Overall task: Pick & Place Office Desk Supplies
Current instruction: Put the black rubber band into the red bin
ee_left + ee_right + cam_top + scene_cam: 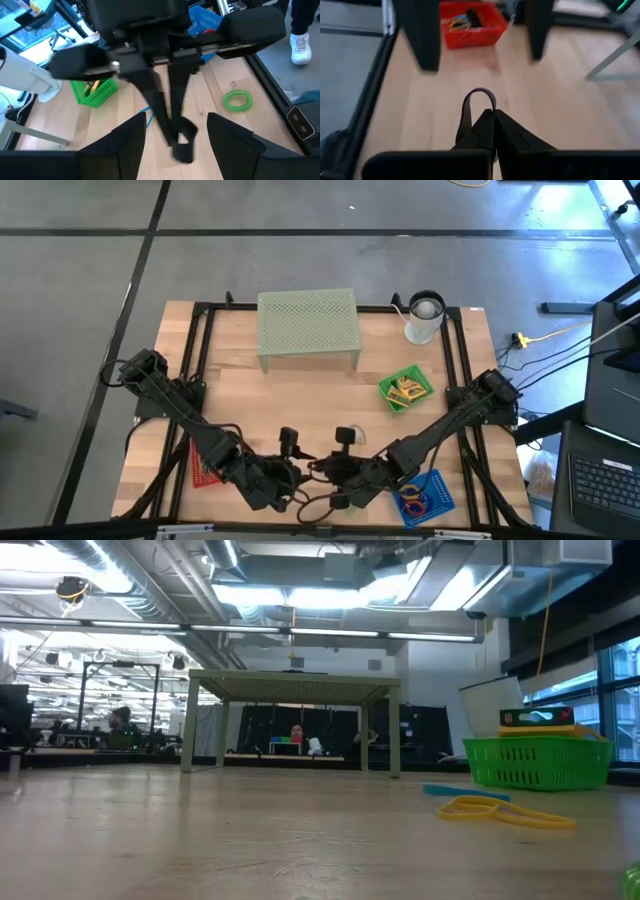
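The right hand is pinched shut on a dark ring at the table's near edge, facing the left hand, half open.

Overhead, table-level and two close wrist views; shared green tray.

Robotics lab, open industrial hall: exposed ceiling ducts, strip lights, rows of distant workstations, cabling beside the wooden desk.
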`<state>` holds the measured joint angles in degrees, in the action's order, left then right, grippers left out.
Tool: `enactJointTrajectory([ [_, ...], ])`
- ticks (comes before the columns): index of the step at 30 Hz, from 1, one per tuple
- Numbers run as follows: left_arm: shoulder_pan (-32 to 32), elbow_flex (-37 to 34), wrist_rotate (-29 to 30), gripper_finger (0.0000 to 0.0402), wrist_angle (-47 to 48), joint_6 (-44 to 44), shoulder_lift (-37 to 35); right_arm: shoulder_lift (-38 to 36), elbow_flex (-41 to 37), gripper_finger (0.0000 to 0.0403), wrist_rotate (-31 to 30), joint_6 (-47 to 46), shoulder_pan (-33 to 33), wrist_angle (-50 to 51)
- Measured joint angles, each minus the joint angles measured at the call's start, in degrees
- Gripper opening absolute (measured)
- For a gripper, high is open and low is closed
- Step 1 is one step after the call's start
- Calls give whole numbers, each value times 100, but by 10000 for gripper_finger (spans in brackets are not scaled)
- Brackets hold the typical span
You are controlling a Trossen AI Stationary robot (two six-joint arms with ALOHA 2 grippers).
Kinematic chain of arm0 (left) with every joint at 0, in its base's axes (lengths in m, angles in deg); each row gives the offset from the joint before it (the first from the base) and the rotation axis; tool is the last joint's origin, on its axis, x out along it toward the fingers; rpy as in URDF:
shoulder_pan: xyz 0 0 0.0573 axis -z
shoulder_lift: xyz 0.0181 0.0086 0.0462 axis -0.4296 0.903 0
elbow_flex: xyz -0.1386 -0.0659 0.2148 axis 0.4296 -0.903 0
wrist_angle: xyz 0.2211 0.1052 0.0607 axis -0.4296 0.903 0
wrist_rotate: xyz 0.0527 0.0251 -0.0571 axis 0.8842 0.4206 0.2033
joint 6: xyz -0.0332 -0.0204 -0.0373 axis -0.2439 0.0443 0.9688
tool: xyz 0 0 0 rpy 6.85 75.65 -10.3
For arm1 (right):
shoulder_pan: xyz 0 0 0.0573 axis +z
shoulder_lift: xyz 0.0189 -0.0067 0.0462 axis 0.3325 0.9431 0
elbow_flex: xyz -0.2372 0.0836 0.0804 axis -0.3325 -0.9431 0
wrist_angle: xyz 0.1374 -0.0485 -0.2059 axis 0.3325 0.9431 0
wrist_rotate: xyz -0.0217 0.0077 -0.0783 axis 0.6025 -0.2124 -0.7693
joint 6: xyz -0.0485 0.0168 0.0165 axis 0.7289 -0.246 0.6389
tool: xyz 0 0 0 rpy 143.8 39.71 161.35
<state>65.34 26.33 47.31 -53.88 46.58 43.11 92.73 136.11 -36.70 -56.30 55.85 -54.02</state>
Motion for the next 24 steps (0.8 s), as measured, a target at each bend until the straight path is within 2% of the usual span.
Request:
enactJointTrajectory([
  [6,0,0,-11,207,5,235,0,0,2,3,-237,421,-2,-236],
  [11,0,0,-251,205,139,293,0,0,2,2,-526,629,24,-354],
  [24,-13,0,-349,203,476,660,65,0,2,4,-536,707,80,-505],
])
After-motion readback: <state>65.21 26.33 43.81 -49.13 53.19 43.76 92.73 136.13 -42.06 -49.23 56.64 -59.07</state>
